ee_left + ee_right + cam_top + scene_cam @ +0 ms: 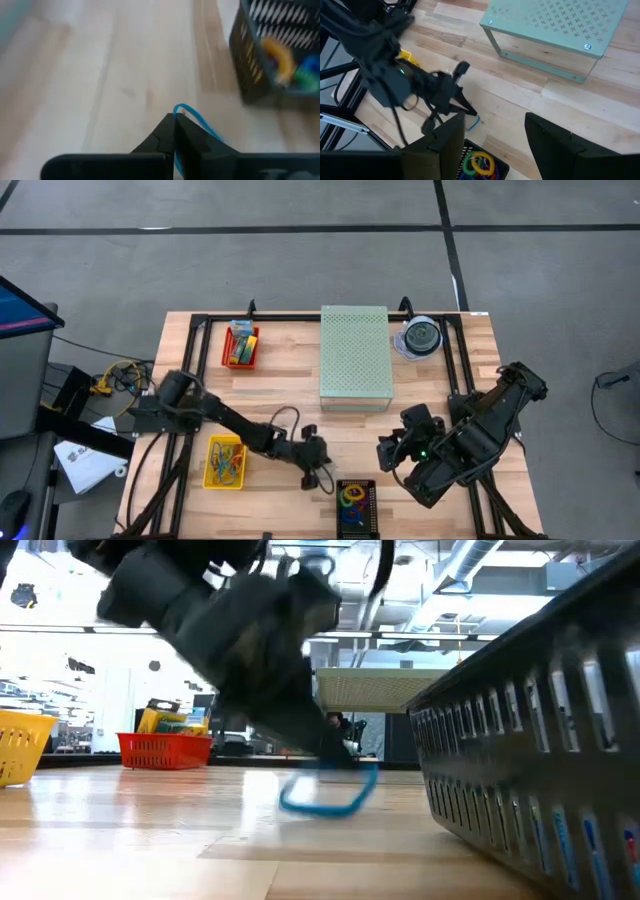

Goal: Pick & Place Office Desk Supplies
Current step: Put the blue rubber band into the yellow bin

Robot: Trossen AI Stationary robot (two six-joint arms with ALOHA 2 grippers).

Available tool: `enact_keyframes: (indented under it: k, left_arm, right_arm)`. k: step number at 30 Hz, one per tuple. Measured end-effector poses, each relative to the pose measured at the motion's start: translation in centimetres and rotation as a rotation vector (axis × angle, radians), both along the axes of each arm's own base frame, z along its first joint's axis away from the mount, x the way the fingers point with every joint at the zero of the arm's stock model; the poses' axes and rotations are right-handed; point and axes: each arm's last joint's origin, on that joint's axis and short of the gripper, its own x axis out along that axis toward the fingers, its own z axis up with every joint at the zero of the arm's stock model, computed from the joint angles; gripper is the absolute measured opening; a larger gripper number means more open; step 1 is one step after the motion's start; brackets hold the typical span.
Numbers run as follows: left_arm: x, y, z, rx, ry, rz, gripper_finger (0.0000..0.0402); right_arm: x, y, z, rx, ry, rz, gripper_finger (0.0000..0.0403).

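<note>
We are pinching a blue rubber band (192, 114) in the left gripper (174, 119), jaws closed, apparently just beside the black basket (356, 505); next, lifting it, right gripper (492, 132) waiting open.

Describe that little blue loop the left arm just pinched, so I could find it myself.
Start at the black basket at the table's near edge, filled with coloured bands. Just to its left, the left hand is shut on the blue rubber band, which droops to the wood. It is the only band lying outside a basket, a single thin blue loop pinched between dark fingers.
</note>
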Motion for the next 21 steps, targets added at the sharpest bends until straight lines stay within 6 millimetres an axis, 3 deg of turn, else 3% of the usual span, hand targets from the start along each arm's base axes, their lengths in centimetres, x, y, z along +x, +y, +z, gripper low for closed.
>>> enact_keyframes:
  k: [6, 12, 16, 21]
  left_arm:
    - [-1.9, 1.0, 6.2, -0.053, -0.007, -0.007, 0.0001]
    - [-6.1, 1.2, 11.7, -0.151, 0.05, 0.032, 0.0]
    - [-9.6, 0.8, 13.6, -0.234, 0.158, 0.094, 0.0]
    - [-13.8, -0.4, 14.5, -0.327, 0.309, 0.19, 0.0]
  right_arm:
    - [0.1, -0.1, 0.1, -0.036, -0.029, -0.008, 0.0202]
    - [0.1, -0.2, 0.2, -0.078, -0.065, -0.019, 0.0202]
    - [0.3, -0.5, 0.2, -0.1, -0.072, -0.024, 0.0202]
    - [0.6, -0.9, 0.3, -0.124, -0.081, -0.037, 0.0202]
